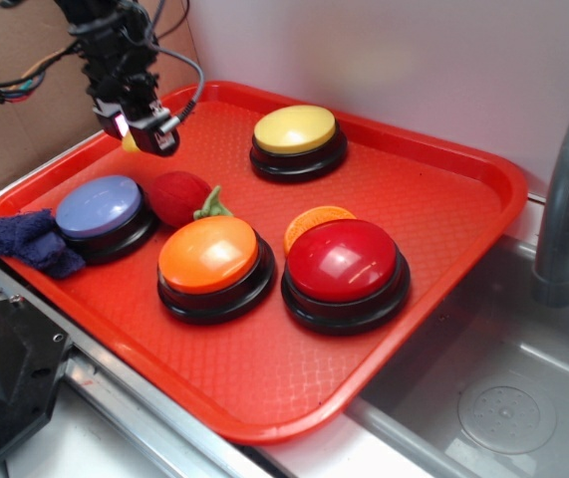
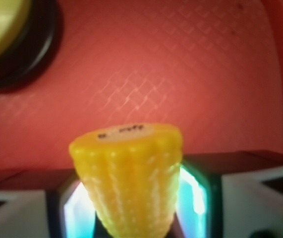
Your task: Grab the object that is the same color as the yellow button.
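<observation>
Claw [image 2: 131, 208] clamped on corn piece [image 2: 129, 173], left of yellow button [image 1: 295, 130]; lift straight up, grip firm, tapered ridges may slip.

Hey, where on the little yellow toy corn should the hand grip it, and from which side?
Grip the toy corn across its ridged sides, about mid-length, coming straight down from above. It tapers like a cone, so squeezing near the narrow tip risks slipping.

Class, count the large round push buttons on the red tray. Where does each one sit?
4. Yellow button at the back, blue button left, orange button front-centre, red button front-right. None seems hidden.
</observation>
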{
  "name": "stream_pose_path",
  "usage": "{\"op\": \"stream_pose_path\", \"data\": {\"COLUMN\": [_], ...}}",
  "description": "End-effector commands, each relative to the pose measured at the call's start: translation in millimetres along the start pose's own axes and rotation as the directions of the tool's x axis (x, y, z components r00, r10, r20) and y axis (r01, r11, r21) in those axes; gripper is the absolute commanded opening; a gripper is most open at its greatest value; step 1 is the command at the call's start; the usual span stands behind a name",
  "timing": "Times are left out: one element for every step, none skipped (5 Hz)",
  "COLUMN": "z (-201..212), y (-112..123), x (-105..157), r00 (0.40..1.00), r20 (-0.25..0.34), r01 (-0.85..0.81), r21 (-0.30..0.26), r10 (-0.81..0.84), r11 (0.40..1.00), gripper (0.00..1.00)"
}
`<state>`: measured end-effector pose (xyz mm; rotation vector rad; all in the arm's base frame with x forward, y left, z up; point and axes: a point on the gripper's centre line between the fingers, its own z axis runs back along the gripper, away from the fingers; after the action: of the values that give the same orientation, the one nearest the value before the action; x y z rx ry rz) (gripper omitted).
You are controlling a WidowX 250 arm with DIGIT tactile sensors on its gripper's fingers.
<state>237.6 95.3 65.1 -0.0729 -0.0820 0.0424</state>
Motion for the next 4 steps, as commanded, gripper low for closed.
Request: {"op": "stream_pose_path", "data": {"z": [63.4, 77.8, 93.3, 96.7], "y": [-44.4, -65.4, -83.8, -90.2], "x": [14.9, 9.6, 4.8, 4.5], "r00": [0.999, 0.999, 0.999, 1.0], "r20": [-0.034, -0.042, -0.025, 0.001], "r01": [-0.006, 0.006, 0.032, 0.03], "r21": [0.053, 0.081, 0.06, 0.084], "r10": [0.007, -0.003, -0.03, -0.031], "r11": [0.999, 0.997, 0.998, 0.996], "gripper": [0.0, 0.0, 0.0, 0.0]}}
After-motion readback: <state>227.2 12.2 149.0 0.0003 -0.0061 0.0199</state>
